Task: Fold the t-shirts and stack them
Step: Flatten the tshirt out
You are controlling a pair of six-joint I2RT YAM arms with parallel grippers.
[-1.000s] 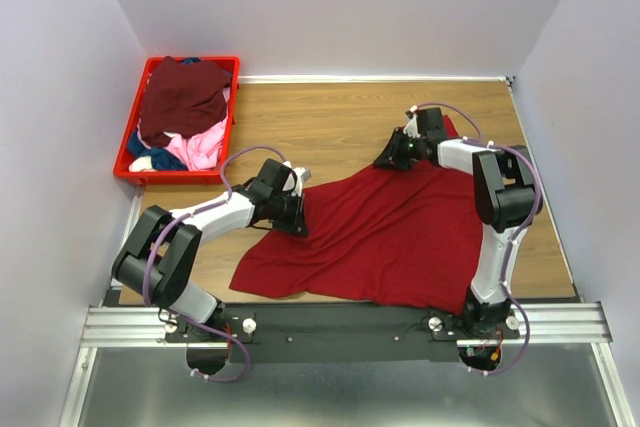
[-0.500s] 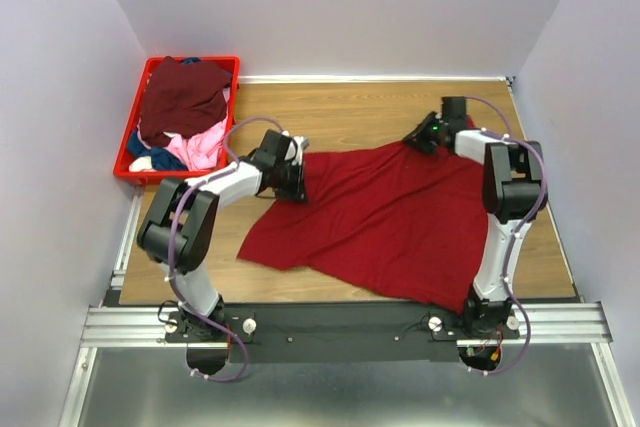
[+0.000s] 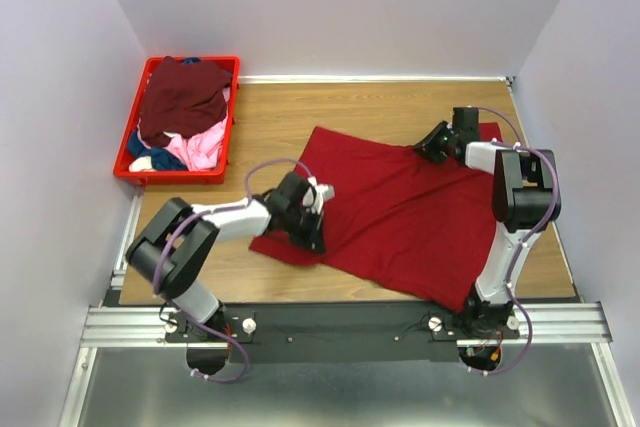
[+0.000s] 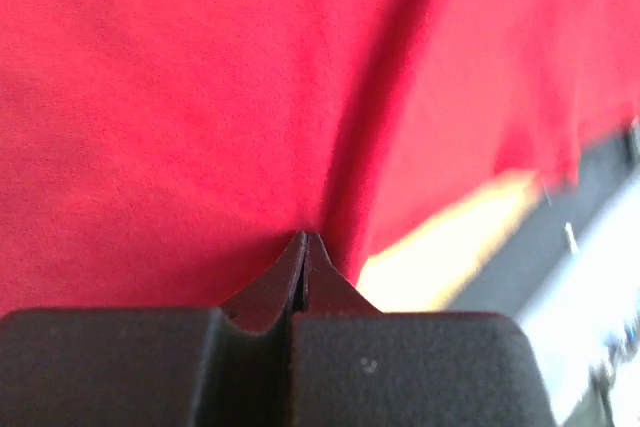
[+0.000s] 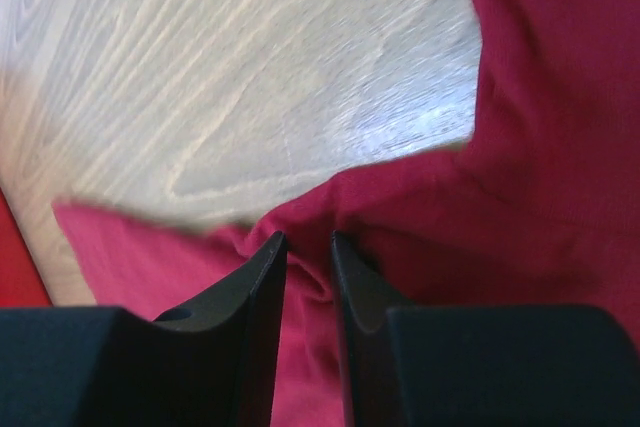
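A bright red t-shirt (image 3: 400, 212) lies spread over the middle and right of the wooden table (image 3: 350, 107). My left gripper (image 3: 313, 225) sits over the shirt's left edge. In the left wrist view its tips (image 4: 303, 239) are shut together on red cloth (image 4: 150, 97), and a dark crease runs up from them. My right gripper (image 3: 432, 144) is at the shirt's far edge. In the right wrist view a bunch of red cloth (image 5: 540, 147) is pinched between its narrow jaws (image 5: 308, 239), with bare wood (image 5: 250, 77) beyond. More t-shirts, maroon (image 3: 185, 97) and pink (image 3: 200, 147), are heaped in the crate.
A red plastic crate (image 3: 170, 179) stands at the table's far left corner, against the left wall. White walls close the table on three sides. A black and metal rail (image 3: 340, 322) with the arm bases runs along the near edge.
The left gripper swung away from me, then back toward the near edge and rightward over the shirt's left side. The right gripper moved farther right with the far edge. The shirt now lies flatter and farther back.
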